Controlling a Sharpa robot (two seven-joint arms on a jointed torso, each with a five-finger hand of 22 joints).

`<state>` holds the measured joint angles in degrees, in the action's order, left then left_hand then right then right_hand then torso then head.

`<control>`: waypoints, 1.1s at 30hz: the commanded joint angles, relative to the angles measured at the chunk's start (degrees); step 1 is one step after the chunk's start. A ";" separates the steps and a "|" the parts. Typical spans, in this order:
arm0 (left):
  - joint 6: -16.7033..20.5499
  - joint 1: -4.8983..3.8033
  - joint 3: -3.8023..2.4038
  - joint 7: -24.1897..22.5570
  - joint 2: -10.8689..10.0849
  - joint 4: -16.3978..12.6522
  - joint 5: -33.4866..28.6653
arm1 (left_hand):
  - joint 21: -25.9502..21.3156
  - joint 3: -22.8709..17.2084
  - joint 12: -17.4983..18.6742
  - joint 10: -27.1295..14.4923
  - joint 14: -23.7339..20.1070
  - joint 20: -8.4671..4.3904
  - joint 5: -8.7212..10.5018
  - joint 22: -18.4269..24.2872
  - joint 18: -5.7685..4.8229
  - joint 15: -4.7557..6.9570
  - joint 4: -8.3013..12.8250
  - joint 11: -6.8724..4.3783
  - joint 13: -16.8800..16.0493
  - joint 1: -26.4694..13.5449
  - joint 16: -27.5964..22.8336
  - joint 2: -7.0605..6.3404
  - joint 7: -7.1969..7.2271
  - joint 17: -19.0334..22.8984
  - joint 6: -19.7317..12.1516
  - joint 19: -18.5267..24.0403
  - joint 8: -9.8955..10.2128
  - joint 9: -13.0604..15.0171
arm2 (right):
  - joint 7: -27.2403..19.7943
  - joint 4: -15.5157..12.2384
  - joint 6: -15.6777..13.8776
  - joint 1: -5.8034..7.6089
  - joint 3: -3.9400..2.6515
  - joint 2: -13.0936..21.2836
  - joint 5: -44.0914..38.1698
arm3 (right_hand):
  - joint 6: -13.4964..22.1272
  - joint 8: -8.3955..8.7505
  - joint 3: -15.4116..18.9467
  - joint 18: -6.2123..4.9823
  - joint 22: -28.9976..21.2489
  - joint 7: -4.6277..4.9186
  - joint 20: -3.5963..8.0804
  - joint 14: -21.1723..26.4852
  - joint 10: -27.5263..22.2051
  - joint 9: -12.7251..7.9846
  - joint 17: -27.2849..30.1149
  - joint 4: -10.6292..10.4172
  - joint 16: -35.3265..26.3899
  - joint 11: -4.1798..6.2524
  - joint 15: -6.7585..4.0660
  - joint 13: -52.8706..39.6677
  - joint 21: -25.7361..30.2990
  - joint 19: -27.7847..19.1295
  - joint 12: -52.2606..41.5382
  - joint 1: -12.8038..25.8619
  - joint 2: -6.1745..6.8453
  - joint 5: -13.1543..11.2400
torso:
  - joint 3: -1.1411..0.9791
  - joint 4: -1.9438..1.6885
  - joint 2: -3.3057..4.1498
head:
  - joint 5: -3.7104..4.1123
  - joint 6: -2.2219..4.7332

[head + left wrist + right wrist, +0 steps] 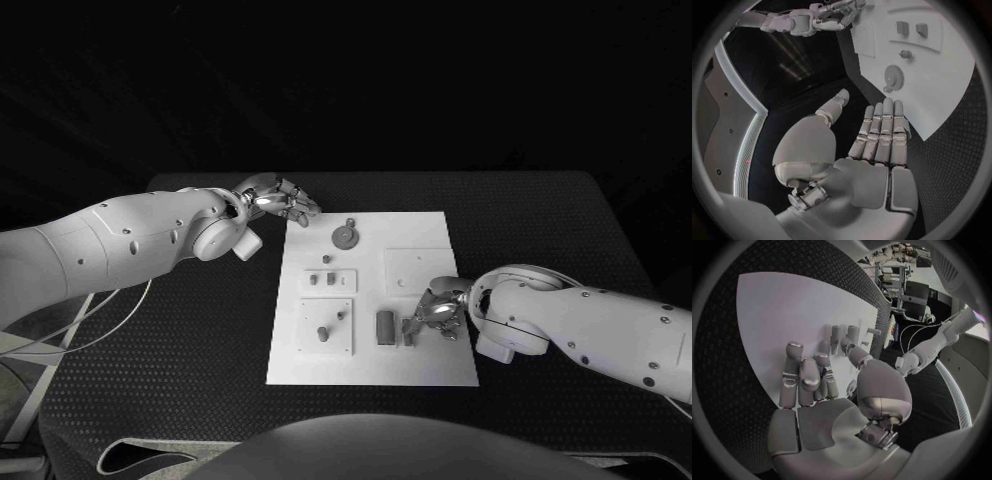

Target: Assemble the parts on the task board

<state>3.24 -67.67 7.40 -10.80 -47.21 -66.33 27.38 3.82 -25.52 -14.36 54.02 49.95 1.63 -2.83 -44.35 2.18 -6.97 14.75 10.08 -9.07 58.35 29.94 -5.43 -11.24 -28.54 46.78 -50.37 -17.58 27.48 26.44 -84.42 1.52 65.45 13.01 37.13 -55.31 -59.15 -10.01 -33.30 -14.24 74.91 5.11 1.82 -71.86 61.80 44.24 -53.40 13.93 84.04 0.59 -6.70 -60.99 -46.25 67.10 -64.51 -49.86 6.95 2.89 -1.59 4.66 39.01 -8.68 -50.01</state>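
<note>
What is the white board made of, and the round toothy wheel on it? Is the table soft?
The task board looks like smooth matte plastic or painted sheet: flat, even white, no shine. The gear looks like grey plastic or metal; hard to say. The table seems covered in a woven or dimpled black mat, possibly slightly soft.

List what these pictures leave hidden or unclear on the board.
- Head view: the right hand covers part of the board; whether its fingers touch the rectangular part is unclear.
- Right wrist view: the fingers hide the board beneath them.
- Head view: the small parts are too small to show fine detail.
- Left wrist view: the gear shows, but its teeth blur.
</note>
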 commanded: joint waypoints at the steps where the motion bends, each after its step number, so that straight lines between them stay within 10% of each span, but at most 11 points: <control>1: -0.75 -0.04 -0.03 -0.47 0.06 -0.07 0.08 | 0.23 0.22 -0.23 -0.39 0.06 0.09 0.00 0.08 -0.92 -0.42 0.01 0.01 0.09 -0.41 -0.37 0.38 0.04 -0.10 -0.50 0.29 -0.19 -0.07 | -0.54 -0.52 2.74 -0.22 0.14 -0.02 -5.06 | -0.39 -0.38 0.07 -0.76 1.02 0.20 0.06 -0.24 0.31 0.16 -0.09 1.79 -0.13 0.44 -0.35 0.15 -0.03 0.23 -0.32 -1.52 -0.29 -0.08 | 0.01 0.05 0.02 | -0.01 0.01; 33: -0.66 -0.04 -0.02 -0.38 -0.11 -0.11 0.12 | 0.24 0.25 -0.29 -0.40 0.08 0.09 0.00 0.10 -0.92 -0.42 0.03 0.01 0.13 -0.45 -0.47 0.43 0.05 -0.24 -0.48 0.29 -0.21 -0.07 | 0.31 -0.87 1.36 -0.47 0.17 -0.45 -13.47 | -1.42 -0.91 0.45 -0.76 0.93 -0.16 -0.05 -1.01 1.12 0.46 -0.66 2.60 0.00 0.78 -0.62 0.48 0.09 0.68 -0.43 -3.31 -1.01 -0.07 | 0.03 0.06 0.00 | 0.15 0.01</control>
<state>3.18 -67.67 7.41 -10.80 -47.35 -66.33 27.42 3.82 -25.52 -14.36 54.02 49.95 1.63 -2.83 -44.31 2.18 -6.97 14.75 10.08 -9.04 58.15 29.72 -5.23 -11.24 -28.69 46.78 -50.38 -17.58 27.49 25.75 -85.65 3.48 65.28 12.93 36.64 -65.61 -60.29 -10.99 -32.73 -13.81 74.91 4.98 1.85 -72.69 62.58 44.64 -54.00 16.19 84.04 1.36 -7.23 -60.58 -46.26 67.29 -64.77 -52.61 6.23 2.88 -1.57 4.71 39.01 -8.55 -50.01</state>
